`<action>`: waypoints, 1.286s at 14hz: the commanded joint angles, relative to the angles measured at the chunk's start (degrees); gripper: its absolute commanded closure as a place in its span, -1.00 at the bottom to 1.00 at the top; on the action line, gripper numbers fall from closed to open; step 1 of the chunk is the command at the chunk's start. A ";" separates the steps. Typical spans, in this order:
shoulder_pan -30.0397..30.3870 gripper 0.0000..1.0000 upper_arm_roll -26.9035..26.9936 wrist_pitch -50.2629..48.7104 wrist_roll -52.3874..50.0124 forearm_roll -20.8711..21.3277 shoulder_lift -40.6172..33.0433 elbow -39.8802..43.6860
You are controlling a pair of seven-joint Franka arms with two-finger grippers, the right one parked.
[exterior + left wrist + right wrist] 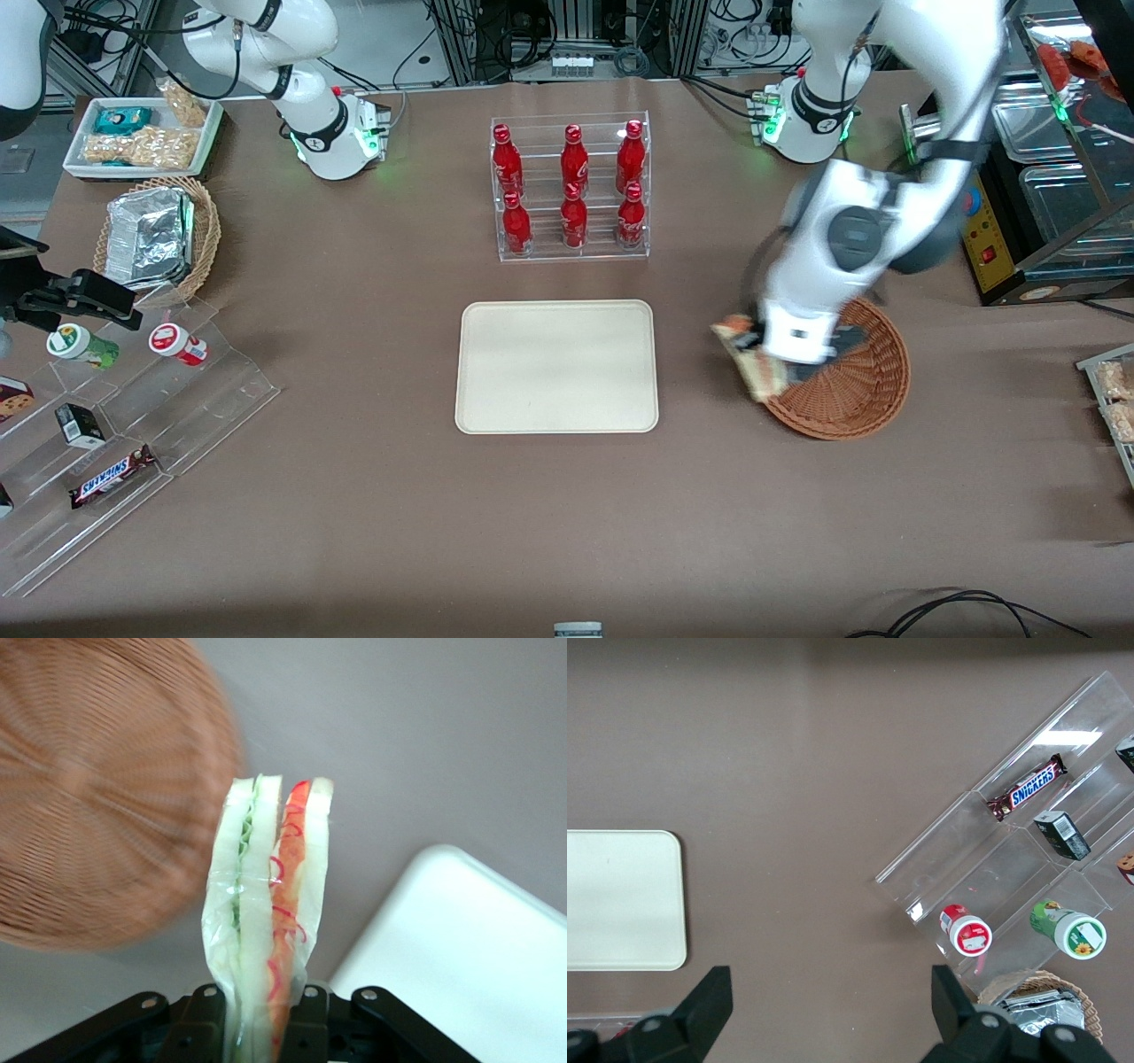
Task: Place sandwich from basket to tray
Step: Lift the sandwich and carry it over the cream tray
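My left gripper [769,353] is shut on the sandwich [749,354], a wrapped wedge of white bread with green and red-orange filling, and holds it in the air at the basket's rim nearest the tray. In the left wrist view the sandwich [267,921] stands clamped between the two black fingers [306,1028]. The reddish-brown wicker basket [855,385] lies beneath the arm and also shows in the wrist view [97,797]. The cream tray [556,365] lies flat at the table's middle, a short gap from the sandwich; its corner shows in the wrist view [461,939].
A clear rack of red bottles [571,188] stands farther from the front camera than the tray. A tan basket with foil [155,235], a white snack tray [142,135] and a clear stepped stand of snacks [115,425] lie toward the parked arm's end.
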 commanded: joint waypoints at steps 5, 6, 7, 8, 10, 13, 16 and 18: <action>-17.94 0.93 0.80 -1.06 -3.26 9.59 29.55 32.23; -19.01 0.93 0.80 -1.06 -2.56 10.74 31.50 34.36; -20.24 0.92 0.71 -1.06 -1.60 11.10 32.92 35.78; -21.55 0.90 0.71 -0.80 -1.85 11.01 34.23 37.01; -24.28 0.83 0.89 -1.23 -2.03 11.10 38.88 42.88; -24.55 -0.39 1.06 -0.80 -2.46 11.28 40.84 44.84; -24.55 -1.00 2.46 -3.51 -6.59 12.15 39.53 44.93; -24.21 -1.00 2.82 -7.54 -6.34 11.98 36.47 44.93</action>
